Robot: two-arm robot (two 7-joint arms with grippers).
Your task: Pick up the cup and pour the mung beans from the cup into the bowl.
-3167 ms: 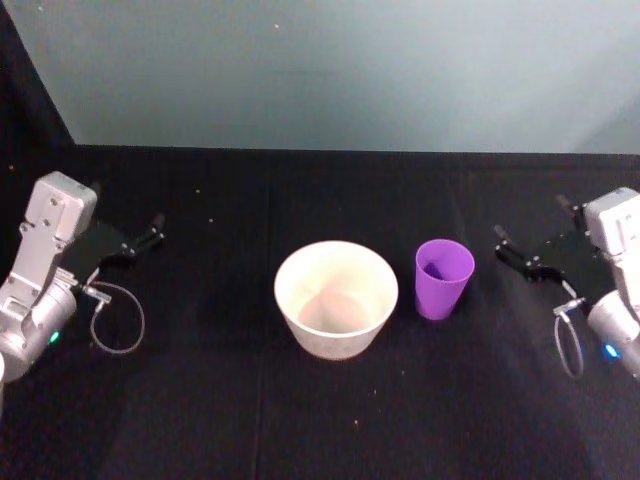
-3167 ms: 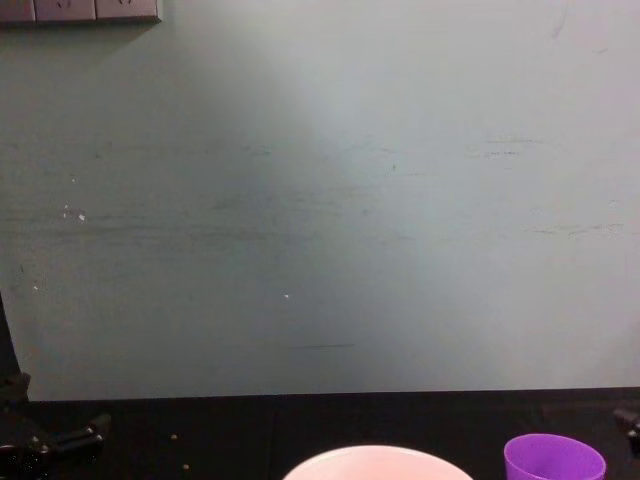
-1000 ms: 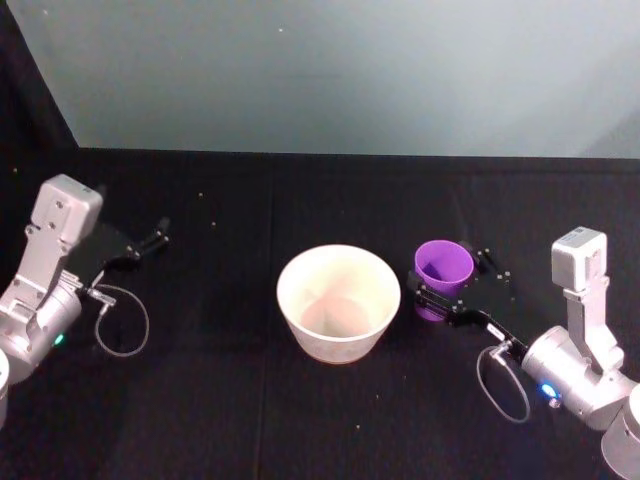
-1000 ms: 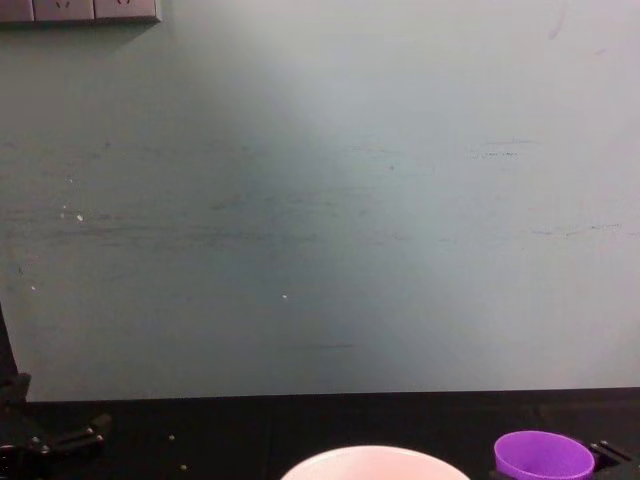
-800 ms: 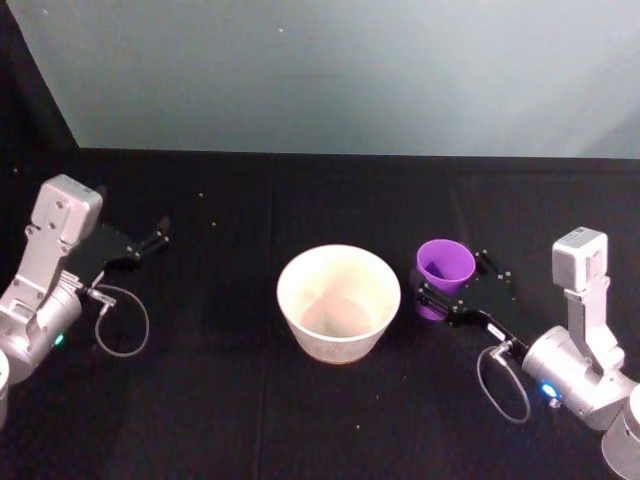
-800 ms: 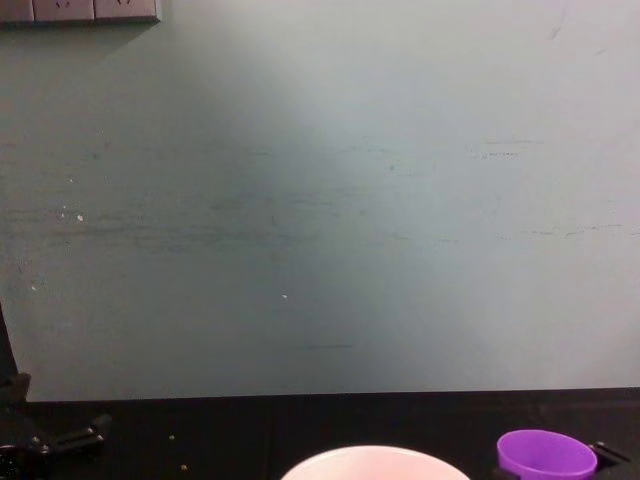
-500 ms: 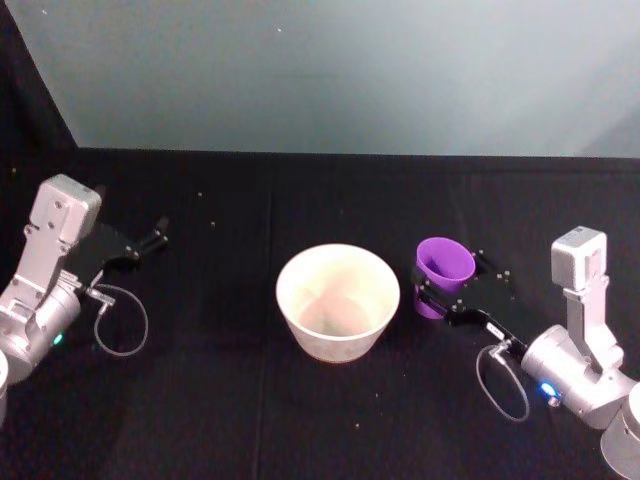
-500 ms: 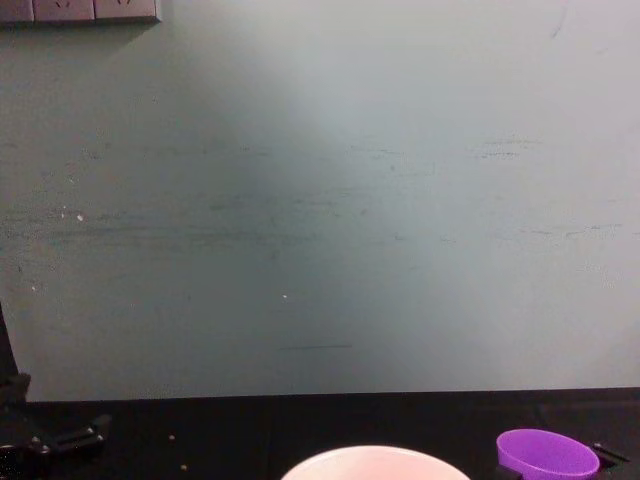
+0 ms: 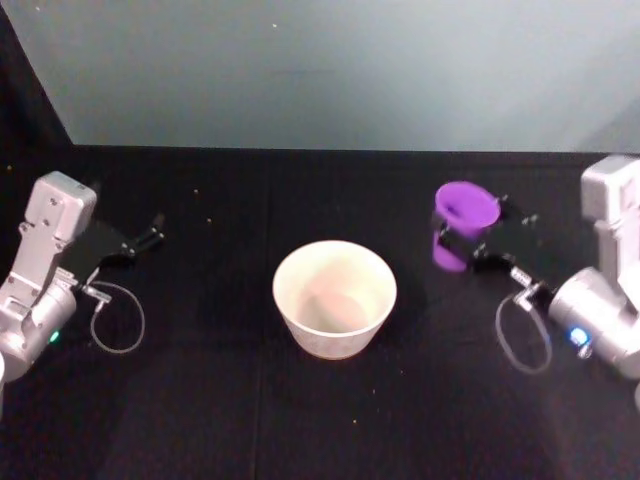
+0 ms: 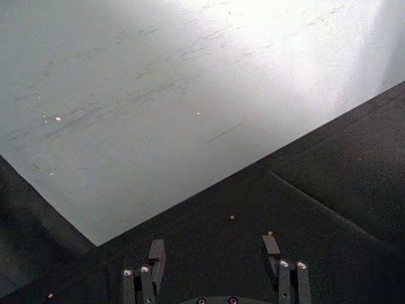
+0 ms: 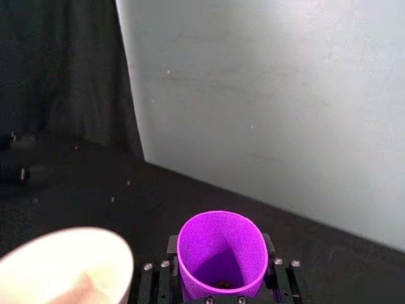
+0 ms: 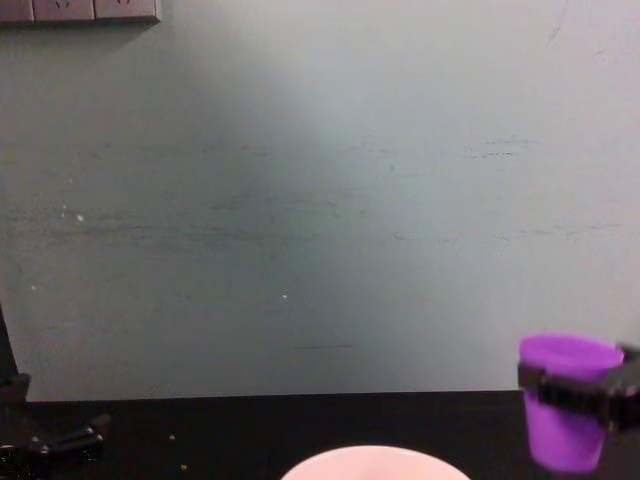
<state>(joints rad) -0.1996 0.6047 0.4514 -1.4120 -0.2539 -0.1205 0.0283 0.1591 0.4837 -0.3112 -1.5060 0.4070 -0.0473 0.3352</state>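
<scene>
Purple cup (image 9: 465, 208) is hanging upright above the black bench (image 9: 200, 400), right of centre in the head view, with the right gripper (image 9: 470, 240) clenching it, up-right of the bowl (image 9: 330, 335). The left gripper (image 9: 150, 235) is sitting released at the left edge.

before me: flat black cloth tabletop (image 9: 200, 420) | behind it: pale grey-green painted wall (image 9: 350, 70), faint horizontal scuff marks (image 12: 500, 150) | high on wall, my left: grey socket plates (image 12: 80, 10) | beside wall, my left: black curtain (image 9: 15, 100)
</scene>
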